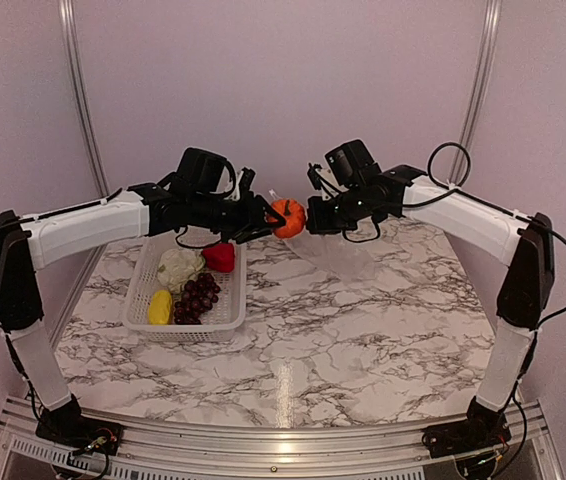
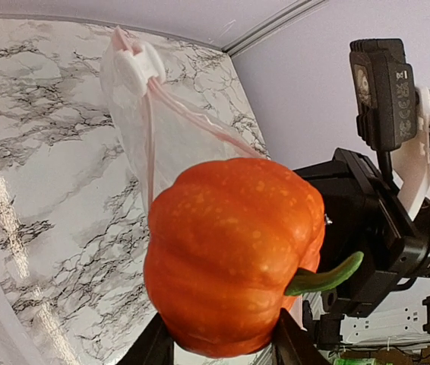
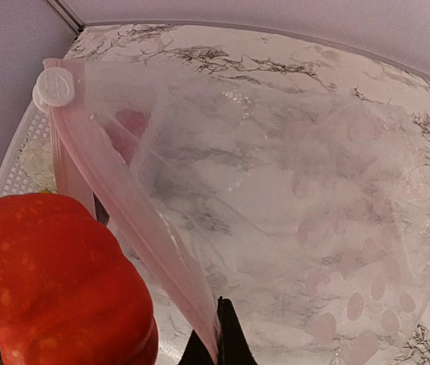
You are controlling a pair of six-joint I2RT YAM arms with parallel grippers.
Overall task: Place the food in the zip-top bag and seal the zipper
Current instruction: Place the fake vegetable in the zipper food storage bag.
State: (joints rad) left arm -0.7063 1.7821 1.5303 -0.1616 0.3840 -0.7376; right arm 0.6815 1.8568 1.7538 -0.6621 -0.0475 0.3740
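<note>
Left gripper (image 1: 271, 220) is clamped on the orange round fruit (image 1: 288, 217), holding it up in the air over the back middle of the table (image 1: 363, 340), and the right gripper (image 1: 313, 218) is pinched tight on the zipper (image 3: 116, 198) edge of the zip-top bag (image 1: 343, 255), so the two nearly meet nose to nose. The bag hangs down from that pinch, with its lower part reaching the marble. Off to the left sits a white basket (image 1: 188, 328) with the rest of the food in it: grape bunch (image 1: 196, 297), red piece (image 1: 220, 257), yellow piece (image 1: 160, 306) and a pale whitish-green piece (image 1: 179, 267). The left forearm runs right over the basket's far end. From the top view you can't really see the bag mouth, but the left wrist view shows the white slider tab (image 2: 133, 62) up at the far end, with two pink strips spreading apart below it, so the mouth looks parted, with the fruit just beside it. That view also catches the fruit's green stem (image 2: 325, 277) and the right arm close behind. The right wrist view looks through the clear plastic to the marble, with the basket's rim at the left edge. Room-wise, the basket hugs the table's left edge, walls close in behind both arms, and bare marble spreads across the front and right.
</note>
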